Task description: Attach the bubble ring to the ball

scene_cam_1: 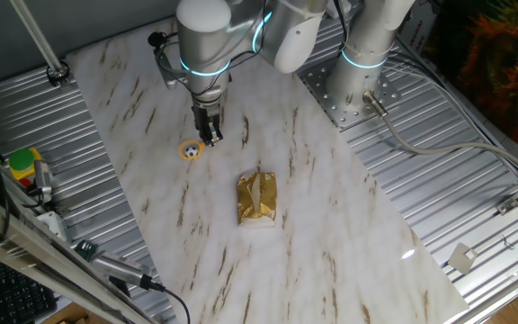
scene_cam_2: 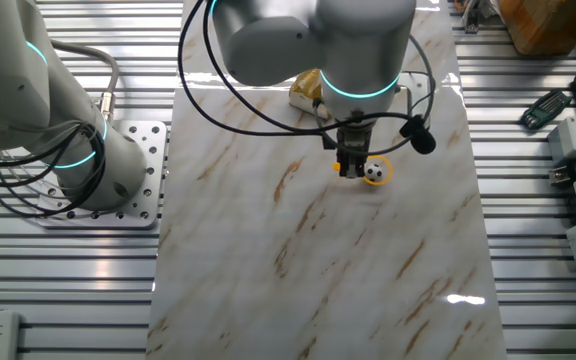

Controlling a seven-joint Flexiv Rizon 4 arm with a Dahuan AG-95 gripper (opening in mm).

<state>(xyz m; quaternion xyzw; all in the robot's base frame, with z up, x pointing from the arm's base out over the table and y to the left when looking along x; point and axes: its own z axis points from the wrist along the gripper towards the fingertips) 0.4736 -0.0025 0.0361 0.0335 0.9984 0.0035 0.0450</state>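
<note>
- Presently we find the gripper [scene_cam_1: 210, 137] lowered to the marble-patterned table [scene_cam_1: 331, 234], pointing straight down just beside the ball [scene_cam_1: 191, 150].
- We note the ball, white with black patches, sits inside the bubble ring [scene_cam_1: 191, 151], which is held just above the table around it; the other fixed view shows the same: ball [scene_cam_2: 374, 173] within the orange-yellow ring [scene_cam_2: 378, 172].
- We observe the fingers close together, with an orange piece showing at their tips in the other fixed view [scene_cam_2: 349, 166]; they grip the ring's handle.
- We record a gold foil packet [scene_cam_1: 257, 198] lying on the table, well apart from the ring and ball, on the side nearer the camera in the first fixed view.
</note>
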